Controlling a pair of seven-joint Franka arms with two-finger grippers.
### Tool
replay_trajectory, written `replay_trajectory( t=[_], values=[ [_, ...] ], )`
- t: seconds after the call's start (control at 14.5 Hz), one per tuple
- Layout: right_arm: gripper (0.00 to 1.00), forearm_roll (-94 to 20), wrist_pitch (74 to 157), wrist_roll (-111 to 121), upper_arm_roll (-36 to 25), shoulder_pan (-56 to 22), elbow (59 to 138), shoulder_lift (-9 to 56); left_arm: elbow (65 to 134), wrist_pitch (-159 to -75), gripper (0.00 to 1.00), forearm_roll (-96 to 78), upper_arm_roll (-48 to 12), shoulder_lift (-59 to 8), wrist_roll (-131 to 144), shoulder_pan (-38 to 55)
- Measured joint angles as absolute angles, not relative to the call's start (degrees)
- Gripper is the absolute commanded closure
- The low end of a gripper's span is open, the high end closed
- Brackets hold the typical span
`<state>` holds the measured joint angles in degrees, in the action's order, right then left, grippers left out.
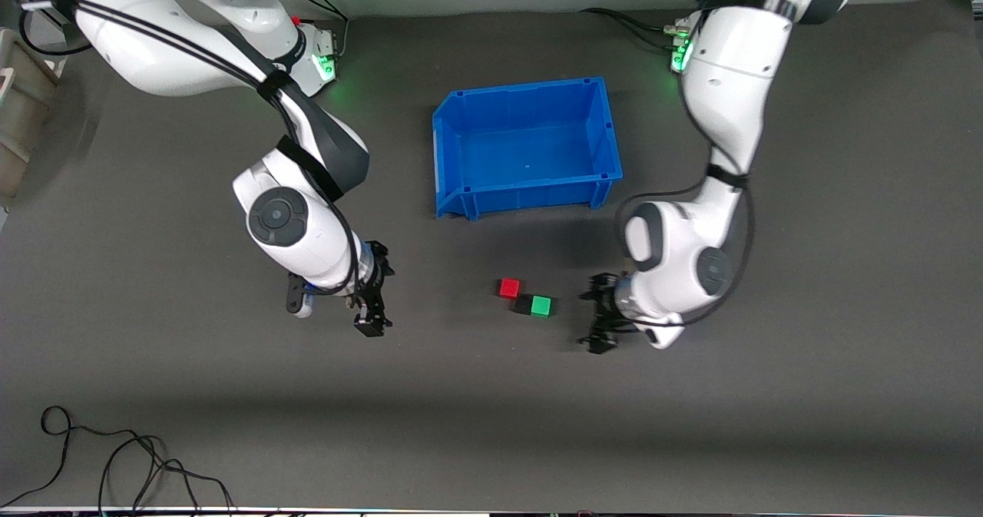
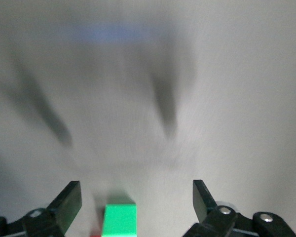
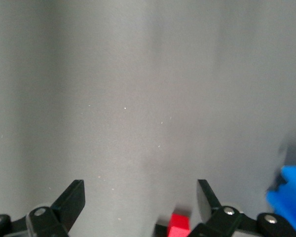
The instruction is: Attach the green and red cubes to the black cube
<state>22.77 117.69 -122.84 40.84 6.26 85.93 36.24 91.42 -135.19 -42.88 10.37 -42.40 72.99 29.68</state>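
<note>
The green cube (image 1: 541,306) sits against the black cube (image 1: 524,304) on the dark mat, on the side toward the left arm's end. The red cube (image 1: 508,288) lies by the black cube's corner, farther from the front camera; I cannot tell if they touch. My left gripper (image 1: 597,321) is open and empty beside the green cube, low over the mat. In the left wrist view the green cube (image 2: 119,220) shows between the fingers (image 2: 69,205). My right gripper (image 1: 371,309) is open and empty, well apart toward the right arm's end. The right wrist view shows the red cube (image 3: 178,224).
An empty blue bin (image 1: 528,144) stands farther from the front camera than the cubes; its corner (image 3: 291,197) shows in the right wrist view. Loose black cable (image 1: 115,463) lies near the mat's front edge. A beige object (image 1: 19,110) stands at the right arm's end.
</note>
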Motion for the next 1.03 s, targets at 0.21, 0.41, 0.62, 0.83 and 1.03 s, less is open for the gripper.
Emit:
replay_trajectory(
  t=[0.21, 0.41, 0.62, 0.83, 1.03],
  values=[
    [0.0, 21.53, 114.75, -110.75, 40.81, 6.84, 86.79, 29.79, 91.96, -118.62, 0.0, -36.7, 19.45, -36.85, 62.65, 28.37],
    [0.0, 14.09, 110.97, -93.08, 39.98, 10.91, 90.43, 19.37, 92.58, -106.1, 0.0, -27.98, 27.7, -31.0, 48.4, 26.89],
    [0.0, 7.46, 107.05, -70.34, 37.59, 15.29, 92.73, 11.81, 92.73, -99.34, 0.0, -22.54, 32.77, -25.34, 35.3, 26.6],
    [0.0, 4.5, 101.87, -50.96, 31.3, 15.67, 93.11, 7.43, 92.7, -95.06, 0.0, -18.92, 34.24, -20.0, 26.5, 26.67],
    [0.0, 1.72, 98.9, -35.37, 23.73, 15.69, 92.99, 4.39, 92.58, -92.63, 0.0, -14.06, 34.23, -14.83, 17.19, 27.15]
  ],
)
